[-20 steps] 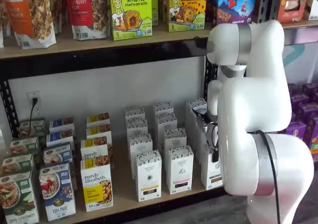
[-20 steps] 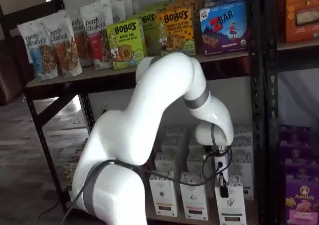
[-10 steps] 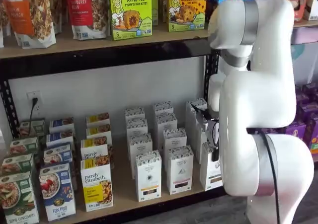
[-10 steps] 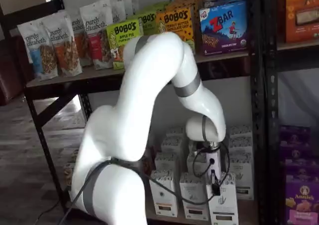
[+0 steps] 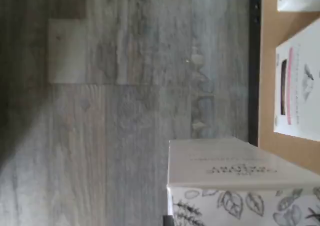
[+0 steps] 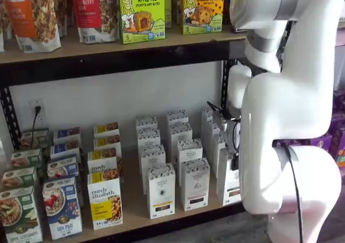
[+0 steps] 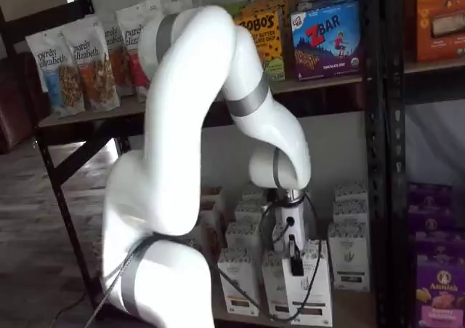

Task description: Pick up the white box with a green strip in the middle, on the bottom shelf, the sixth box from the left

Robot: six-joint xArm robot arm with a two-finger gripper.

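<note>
The white box (image 7: pixel 309 284) is a tall narrow carton with a leafy print and a dark greenish band low on its front. In one shelf view it hangs in front of the row left of its own at the right end of the bottom shelf (image 6: pixel 135 206). My gripper (image 7: pixel 293 258) sits on the carton's top, its black fingers shut on it. In the other shelf view the white box (image 6: pixel 228 179) is partly hidden behind my white arm. The wrist view shows the white box (image 5: pixel 235 178) close up, over the grey floor and beside the shelf's black rail (image 5: pixel 254 60).
Like white cartons (image 6: pixel 160 192) fill the rows beside it, one with a pinkish band (image 5: pixel 299 90). Cereal boxes (image 6: pixel 104 200) stand to the left and snack boxes (image 6: pixel 141 11) on the higher board. A black upright (image 7: pixel 378 124) and purple boxes (image 7: pixel 439 284) flank the right.
The fingers finished closing on the carton. The arm's elbow rose and the wrist drew the carton out of its row, toward the shelf's front edge.
</note>
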